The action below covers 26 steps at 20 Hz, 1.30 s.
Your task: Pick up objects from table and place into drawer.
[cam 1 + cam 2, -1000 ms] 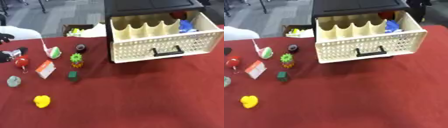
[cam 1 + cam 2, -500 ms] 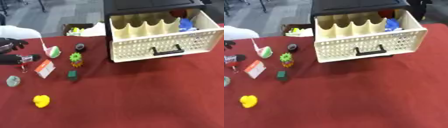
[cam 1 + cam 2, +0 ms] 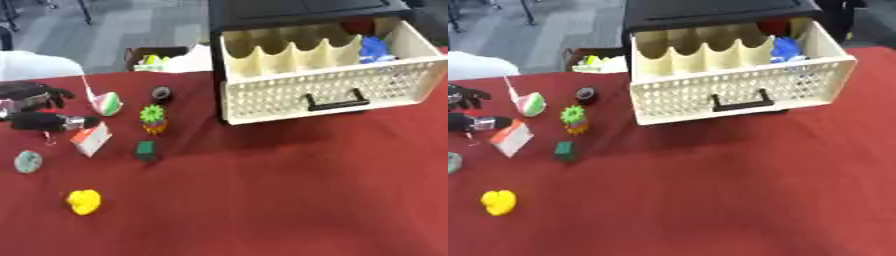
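Red cloth-covered table, matte and softly creased. At its far edge, a cream perforated plastic drawer pulled out of a black cabinet, black handle in front; inside, a scalloped divider, something blue and something red behind it (hard to make out). Near the left edge, a scatter of small things: yellow lump, dark green cube, spiky green piece on orange, black ring, green-and-pink cone, red-and-white wedge, grey-green disc. Left hand at the left edge, partly cut off, fingers curled; held object impossible to tell.
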Available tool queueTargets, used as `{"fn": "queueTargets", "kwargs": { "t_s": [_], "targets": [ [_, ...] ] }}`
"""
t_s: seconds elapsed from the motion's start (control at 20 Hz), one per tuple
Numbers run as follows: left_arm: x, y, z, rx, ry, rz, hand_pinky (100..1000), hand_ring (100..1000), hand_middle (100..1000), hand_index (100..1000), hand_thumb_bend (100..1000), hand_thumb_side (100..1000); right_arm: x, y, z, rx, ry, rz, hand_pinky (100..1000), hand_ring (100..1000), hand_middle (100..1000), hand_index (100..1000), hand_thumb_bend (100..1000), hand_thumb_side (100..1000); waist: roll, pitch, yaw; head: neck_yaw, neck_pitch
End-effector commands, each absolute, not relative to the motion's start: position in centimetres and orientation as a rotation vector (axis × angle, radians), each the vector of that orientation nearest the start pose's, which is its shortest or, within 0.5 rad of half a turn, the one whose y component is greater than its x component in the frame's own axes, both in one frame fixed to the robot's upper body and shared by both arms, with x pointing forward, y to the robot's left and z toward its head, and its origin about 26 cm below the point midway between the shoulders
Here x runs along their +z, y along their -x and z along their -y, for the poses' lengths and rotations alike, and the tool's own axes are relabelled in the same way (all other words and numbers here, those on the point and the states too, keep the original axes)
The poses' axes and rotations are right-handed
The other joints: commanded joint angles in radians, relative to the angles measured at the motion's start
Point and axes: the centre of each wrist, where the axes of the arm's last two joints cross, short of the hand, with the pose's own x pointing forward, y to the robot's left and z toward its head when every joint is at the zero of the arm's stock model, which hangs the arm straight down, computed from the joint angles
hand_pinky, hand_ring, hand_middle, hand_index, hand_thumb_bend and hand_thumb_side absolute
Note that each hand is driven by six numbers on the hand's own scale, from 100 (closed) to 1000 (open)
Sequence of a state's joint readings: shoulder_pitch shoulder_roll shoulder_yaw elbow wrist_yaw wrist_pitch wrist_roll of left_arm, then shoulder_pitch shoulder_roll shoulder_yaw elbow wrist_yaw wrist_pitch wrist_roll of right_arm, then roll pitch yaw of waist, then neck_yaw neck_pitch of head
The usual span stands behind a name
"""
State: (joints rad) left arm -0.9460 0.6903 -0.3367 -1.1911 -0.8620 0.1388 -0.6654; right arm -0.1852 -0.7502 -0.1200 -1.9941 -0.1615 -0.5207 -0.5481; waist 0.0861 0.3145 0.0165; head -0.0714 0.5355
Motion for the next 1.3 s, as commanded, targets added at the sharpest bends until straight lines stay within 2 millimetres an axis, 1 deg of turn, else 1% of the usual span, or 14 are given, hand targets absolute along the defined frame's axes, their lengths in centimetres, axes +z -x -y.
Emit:
{"fn": "queueTargets", "kwargs": {
  "t_s": [0.05, 0.75, 0.95, 1.3],
  "targets": [
    [27.9, -44.7, -29.9, -1.503, -1.116, 1.004, 813, 858, 803, 980, 594, 998, 24.5, -27.8, 35.0, -0.052, -0.542, -3.393, 644, 554, 512, 691, 100, 1000, -0.002, -0.016, -0.002, 0.005, -0.004],
    [26.1, -45.9, -30.5, -1.477, -1.090, 0.907, 815, 853, 796, 975, 577, 999, 24.6, -27.9, 34.9, -0.039, -0.538, -3.398, 646, 553, 510, 687, 100, 1000, 0.001, -0.007, -0.012, 0.018, -0.006],
    [25.6, -46.2, -30.8, -1.451, -1.097, 0.890, 813, 849, 789, 966, 559, 997, 24.5, -27.9, 34.9, -0.038, -0.540, -3.398, 646, 553, 508, 686, 100, 1000, 0.002, -0.001, -0.019, 0.023, -0.012],
    [25.0, -46.6, -31.4, -1.425, -1.148, 0.863, 808, 841, 777, 951, 493, 983, 24.5, -27.9, 34.8, -0.038, -0.540, -3.397, 647, 552, 507, 684, 100, 1000, 0.003, 0.006, -0.026, 0.029, -0.020]
  ]
}}
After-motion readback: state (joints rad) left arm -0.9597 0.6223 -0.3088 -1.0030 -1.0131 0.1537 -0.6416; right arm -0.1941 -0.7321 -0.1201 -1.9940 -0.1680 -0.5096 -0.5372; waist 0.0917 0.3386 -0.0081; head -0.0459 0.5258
